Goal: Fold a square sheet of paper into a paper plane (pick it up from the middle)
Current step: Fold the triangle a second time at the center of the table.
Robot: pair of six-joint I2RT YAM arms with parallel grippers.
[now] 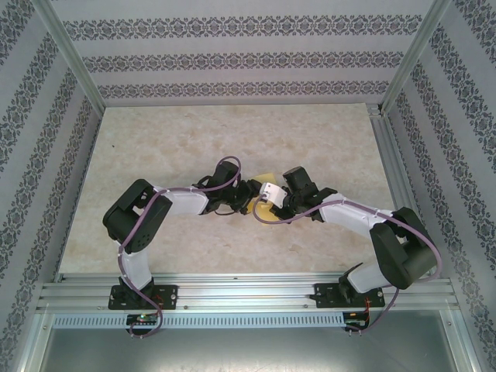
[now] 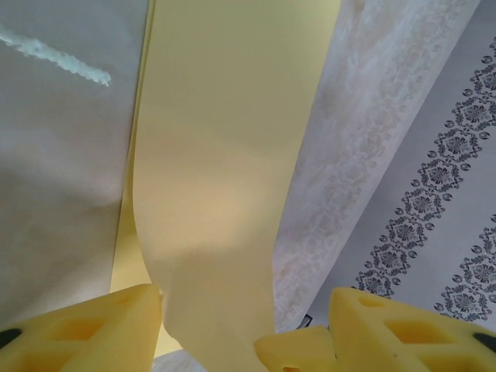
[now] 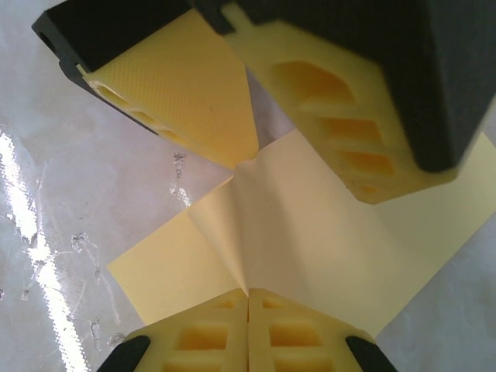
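While right fingers (image 3: 198, 341) pinch its crease, one yellow sheet (image 3: 310, 240), left fingers (image 2: 77, 329) apart.

A pale, marble-patterned tabletop (image 1: 232, 139) sits inside an aluminium frame (image 1: 71, 58). Wallpapered walls (image 1: 232, 46), grey-white with dark floral bands, close it in on three sides. A slotted aluminium rail (image 1: 248, 288) runs along the near edge. A bright glare streak (image 3: 23, 217) lies on the glossy surface.

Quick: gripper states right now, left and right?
Left gripper: open, fingers apart on either side of the square sheet of paper.
Right gripper: shut on the paper's raised crease.
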